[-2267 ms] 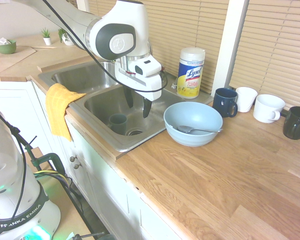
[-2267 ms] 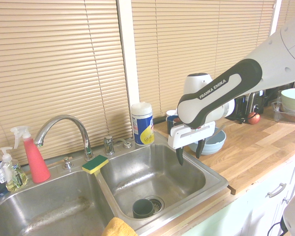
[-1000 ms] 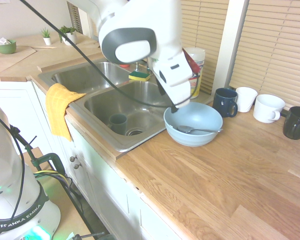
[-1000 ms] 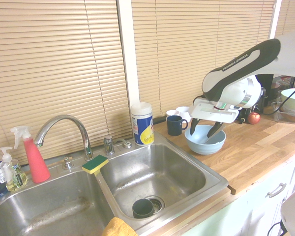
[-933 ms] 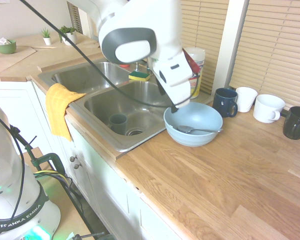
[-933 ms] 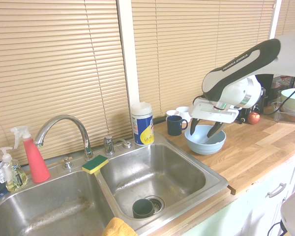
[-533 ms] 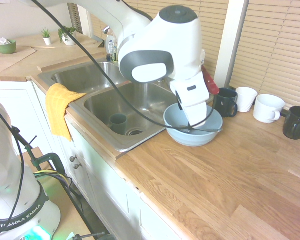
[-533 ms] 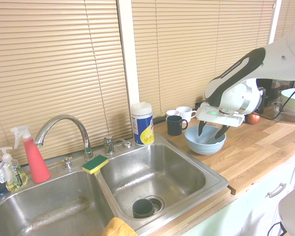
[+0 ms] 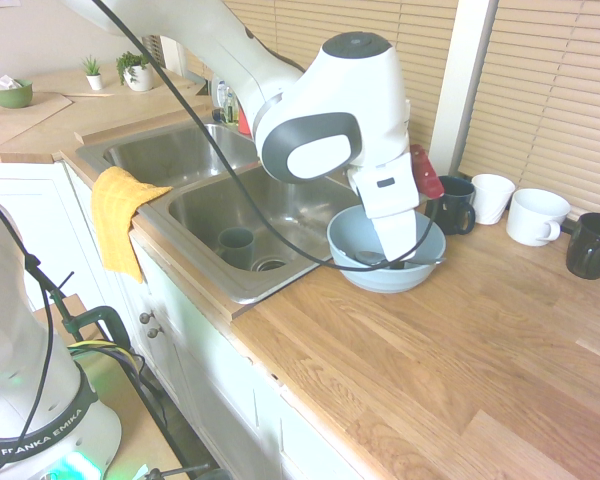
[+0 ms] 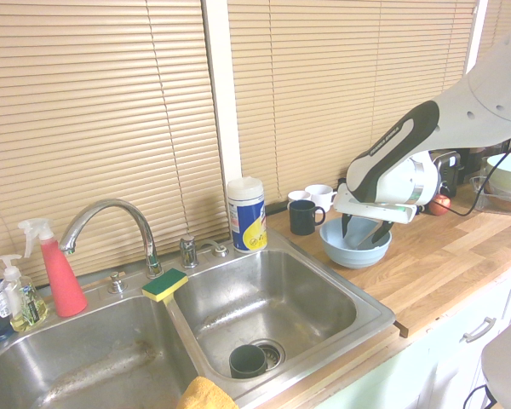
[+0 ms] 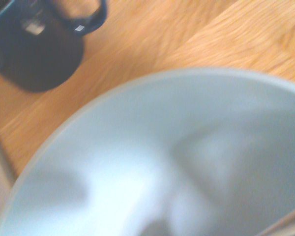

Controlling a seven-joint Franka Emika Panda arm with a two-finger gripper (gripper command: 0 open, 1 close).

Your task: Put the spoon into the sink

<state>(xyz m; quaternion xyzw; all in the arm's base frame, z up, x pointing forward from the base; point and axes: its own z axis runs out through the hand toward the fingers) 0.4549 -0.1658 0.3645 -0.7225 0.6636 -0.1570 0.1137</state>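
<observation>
The spoon [image 9: 428, 262] lies in the light-blue bowl [image 9: 342, 238] on the wooden counter, its thin handle resting on the bowl's right rim. The arm's white hand covers most of it in the first exterior view. In the second exterior view my gripper [image 10: 364, 232] is open, and both dark fingers reach down into the bowl [image 10: 354, 255]. I see nothing between them. The wrist view shows the bowl's inside [image 11: 162, 162], close and blurred. The steel sink [image 9: 195, 272] lies left of the bowl, and its near basin [image 10: 277, 298] holds a dark cup [image 10: 248, 360].
A navy mug [image 10: 305, 217], white mugs [image 9: 537, 215] and a black mug [image 9: 592, 245] stand behind the bowl. A wipes canister [image 10: 246, 213], sponge [image 10: 164, 284] and faucet [image 10: 111, 213] line the sink's back. A yellow cloth [image 9: 115, 215] hangs over its front rim.
The arm has swung from above the sink basin over to the blue bowl. It has lowered its open fingers into the bowl. The spoon has not moved.
</observation>
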